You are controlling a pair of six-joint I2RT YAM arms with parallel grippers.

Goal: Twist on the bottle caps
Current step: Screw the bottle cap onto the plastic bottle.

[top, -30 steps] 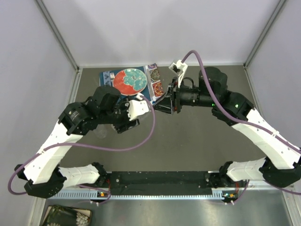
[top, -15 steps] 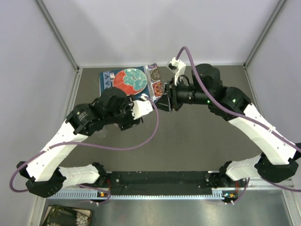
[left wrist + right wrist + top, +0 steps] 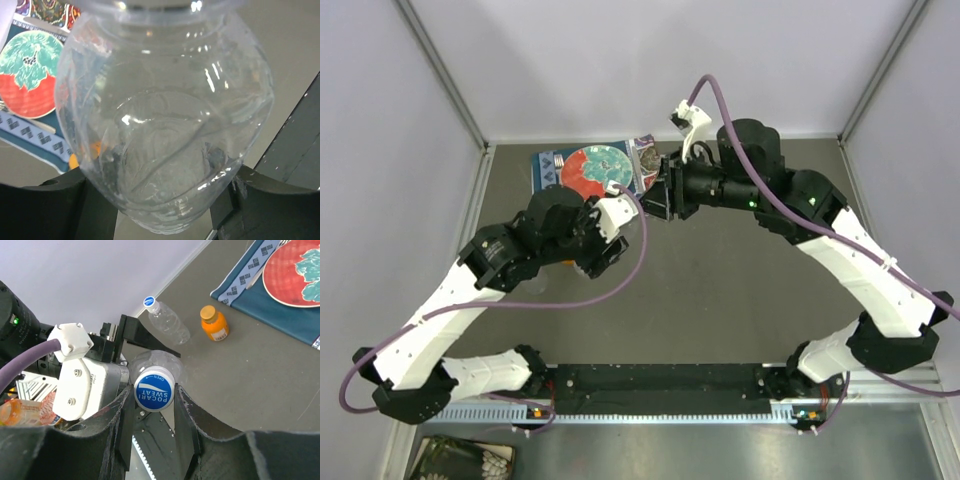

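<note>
A clear bottle (image 3: 165, 125) fills the left wrist view, and my left gripper (image 3: 160, 205) is shut on its body, one dark finger on each side. At its neck sits a bottle cap (image 3: 154, 389) with a blue printed top, and my right gripper (image 3: 154, 397) is shut on that cap, its fingers pressing both sides. From above, the two grippers meet nose to nose, left gripper (image 3: 620, 215) and right gripper (image 3: 665, 195). A second clear bottle (image 3: 170, 325) stands capped on the table. The squat orange bottle (image 3: 215, 326) stands upright wearing its amber cap (image 3: 208, 313).
The red-and-teal plate (image 3: 595, 170) rests on a patterned mat (image 3: 645, 165) at the back of the table, just beyond the joined grippers. White walls close in the left, right and far sides.
Both grippers, still joined at the bottle, have shifted a little toward the far side and the plate. The right wrist has rolled, carrying its cable mount up and to the left.
</note>
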